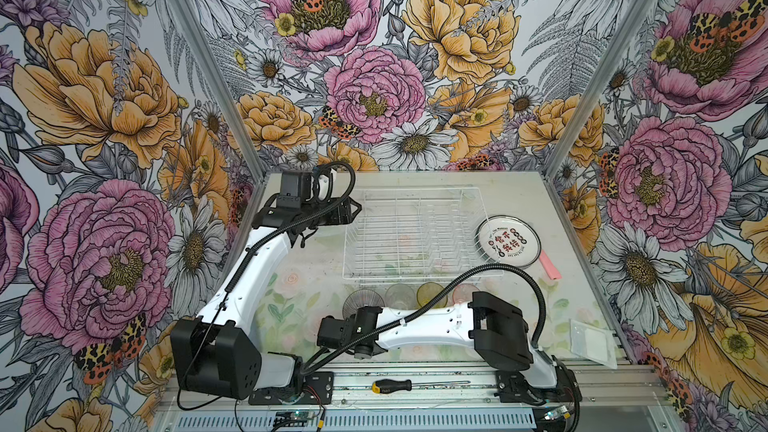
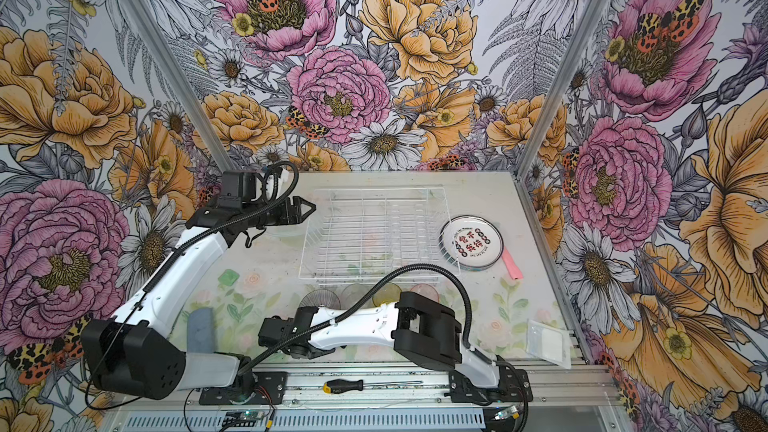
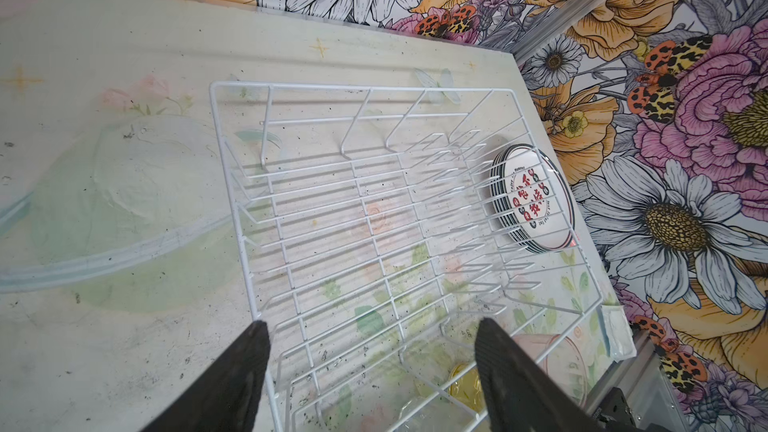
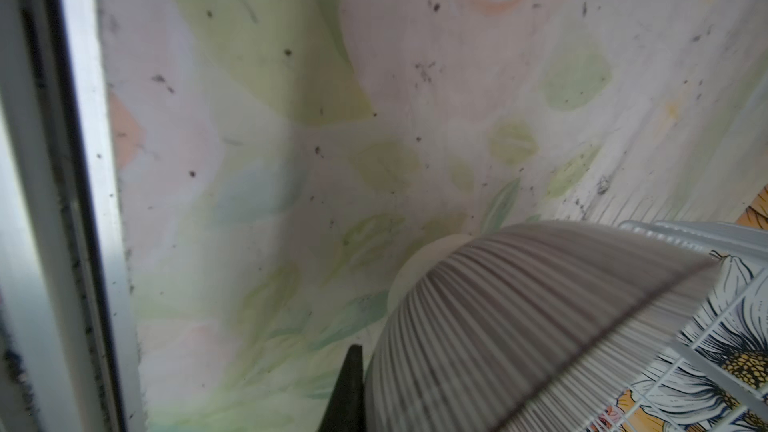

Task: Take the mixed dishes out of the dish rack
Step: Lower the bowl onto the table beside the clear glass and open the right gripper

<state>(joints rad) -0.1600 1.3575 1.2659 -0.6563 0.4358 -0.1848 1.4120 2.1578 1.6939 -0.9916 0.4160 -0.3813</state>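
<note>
Hovering with left gripper (image 3: 370,326) spread, empty, at rack's (image 3: 316,85) left edge; right gripper (image 4: 352,367) clenched on bowl's wall, rack's near side; plates (image 1: 509,241) stacked right of rack.

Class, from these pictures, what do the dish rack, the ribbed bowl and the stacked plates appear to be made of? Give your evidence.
The dish rack: thin metal wire, probably white-coated; smooth, uniform rods. The ribbed bowl: glazed ceramic or glass, unclear; fine grooves, white base. The stacked plates: ceramic or melamine; glossy white, printed centre.

Both top views look down from high up on the worktop (image 1: 519,195) and dish rack (image 1: 415,234). The left wrist view sees that rack closer. The right wrist view is right beside the bowl (image 4: 540,326).
</note>
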